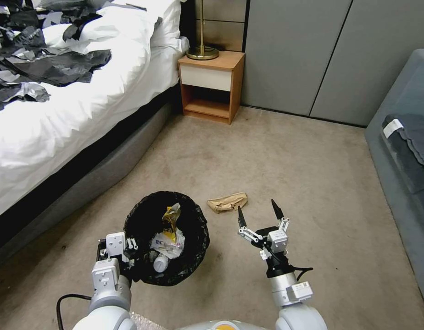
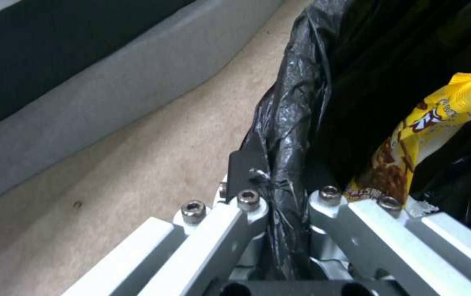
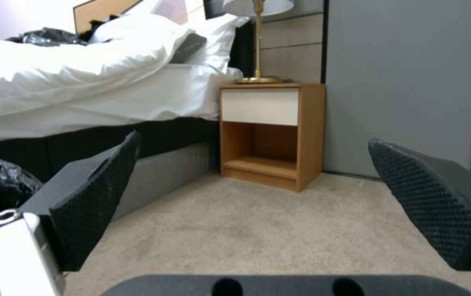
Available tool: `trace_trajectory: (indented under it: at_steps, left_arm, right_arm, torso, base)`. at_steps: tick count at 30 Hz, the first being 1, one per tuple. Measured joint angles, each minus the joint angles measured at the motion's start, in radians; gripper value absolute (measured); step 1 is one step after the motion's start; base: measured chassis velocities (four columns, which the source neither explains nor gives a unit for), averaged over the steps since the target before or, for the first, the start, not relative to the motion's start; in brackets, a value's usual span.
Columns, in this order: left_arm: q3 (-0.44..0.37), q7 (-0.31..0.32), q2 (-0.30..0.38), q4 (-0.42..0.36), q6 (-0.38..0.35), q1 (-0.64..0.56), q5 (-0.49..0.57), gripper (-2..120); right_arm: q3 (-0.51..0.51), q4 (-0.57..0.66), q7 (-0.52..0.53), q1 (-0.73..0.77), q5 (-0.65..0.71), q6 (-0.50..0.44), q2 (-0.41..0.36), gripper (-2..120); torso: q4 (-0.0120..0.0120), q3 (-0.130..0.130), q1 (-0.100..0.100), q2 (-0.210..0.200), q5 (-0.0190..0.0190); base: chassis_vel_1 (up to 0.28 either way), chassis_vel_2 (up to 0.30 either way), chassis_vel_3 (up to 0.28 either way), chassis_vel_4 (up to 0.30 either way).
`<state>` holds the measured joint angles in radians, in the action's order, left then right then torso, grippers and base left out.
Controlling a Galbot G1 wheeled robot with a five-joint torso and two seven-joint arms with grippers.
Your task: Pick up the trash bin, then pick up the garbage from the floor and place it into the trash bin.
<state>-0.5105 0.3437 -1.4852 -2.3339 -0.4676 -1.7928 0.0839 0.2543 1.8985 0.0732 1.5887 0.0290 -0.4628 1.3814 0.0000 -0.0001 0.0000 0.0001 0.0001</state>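
From the head view, our left gripper [image 1: 129, 256] pinches the near rim of the trash bin [image 1: 193, 256], while our right gripper [image 1: 259, 211] hangs spread apart just short of a brown paper bag [image 1: 227, 202] on the floor [image 1: 290, 160]. Left wrist: fingers [image 2: 245, 170] clamp the black liner beside a yellow wrapper [image 2: 411, 144]. Right wrist: wide-apart pads [image 3: 95, 197] face a nightstand [image 3: 271, 135].

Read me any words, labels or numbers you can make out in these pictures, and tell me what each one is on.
No text can be read with confidence.
Yellow snack wrapper in the trash bin, held at its rim by the left gripper: red and white printing, too blurred to read.
White packet in the bin: blue letters, too small.
Right gripper: label on its wrist, unreadable.
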Motion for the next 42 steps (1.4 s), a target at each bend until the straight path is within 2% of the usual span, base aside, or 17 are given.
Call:
trace_trajectory:
  at_steps: [17, 28, 31, 32, 34, 35, 38, 39, 42]
  left_arm:
    - [0.0, -0.001, 0.001, 0.003, -0.001, 0.001, 0.0, 1]
    - [-0.002, -0.001, 0.001, 0.003, -0.002, 0.003, 0.0, 1]
    - [-0.004, -0.001, 0.003, 0.003, -0.003, 0.003, 0.001, 1]
    - [-0.004, -0.001, 0.003, 0.003, -0.003, 0.003, 0.001, 1]
    - [-0.008, -0.001, 0.003, 0.005, -0.003, 0.002, 0.001, 1]
    - [-0.008, -0.001, 0.003, 0.005, -0.003, 0.002, 0.001, 1]
    - [-0.013, -0.001, -0.002, 0.009, -0.003, 0.001, 0.001, 1]
    - [-0.013, -0.001, -0.002, 0.009, -0.003, 0.001, 0.001, 1]
    - [-0.024, -0.001, -0.008, 0.015, -0.004, 0.001, 0.001, 1]
  right_arm:
    - [0.003, -0.014, -0.035, -0.019, 0.013, -0.008, -0.014, 100]
    - [0.024, -0.037, -0.084, -0.072, 0.023, -0.01, -0.043, 100]
    - [0.064, -0.086, -0.203, -0.148, 0.011, 0.013, -0.099, 100]
    - [0.064, -0.086, -0.203, -0.148, 0.011, 0.013, -0.099, 100]
    - [0.067, -0.154, -0.306, -0.237, -0.014, 0.053, -0.174, 100]
    - [0.067, -0.154, -0.306, -0.237, -0.014, 0.053, -0.174, 100]
    - [0.006, -0.319, -0.419, -0.417, -0.073, 0.091, -0.267, 100]
    - [0.006, -0.319, -0.419, -0.417, -0.073, 0.091, -0.267, 100]
    - [-0.064, -0.517, -0.535, -0.594, -0.199, 0.066, -0.267, 100]
  torso:
    - [0.0, 0.0, 0.0, 0.0, -0.0001]
    - [0.0, 0.0, 0.0, 0.0, 0.0]
    - [-0.0001, 0.0, 0.0, 0.0, 0.0]
    - [-0.0001, 0.0, 0.0, 0.0, 0.0]
    - [-0.0002, 0.0, 0.0, 0.0, 0.0002]
    - [-0.0002, 0.0, 0.0, 0.0, 0.0002]
    - [0.0001, 0.0, 0.0, 0.0, -0.0002]
    - [0.0001, 0.0, 0.0, 0.0, -0.0002]
    - [0.0001, 0.0, 0.0, 0.0, -0.0002]
  base:
    - [-0.119, 0.107, 0.117, -0.112]
    - [-0.014, 0.014, 0.017, -0.013]
    - [0.0, 0.0, 0.0, 0.0]
    - [0.0, 0.0, 0.0, 0.0]
    - [0.0, 0.0, 0.0, 0.0]
    - [0.0, 0.0, 0.0, 0.0]
    - [0.0, 0.0, 0.0, 0.0]
    - [0.0, 0.0, 0.0, 0.0]
    - [0.0, 0.0, 0.0, 0.0]
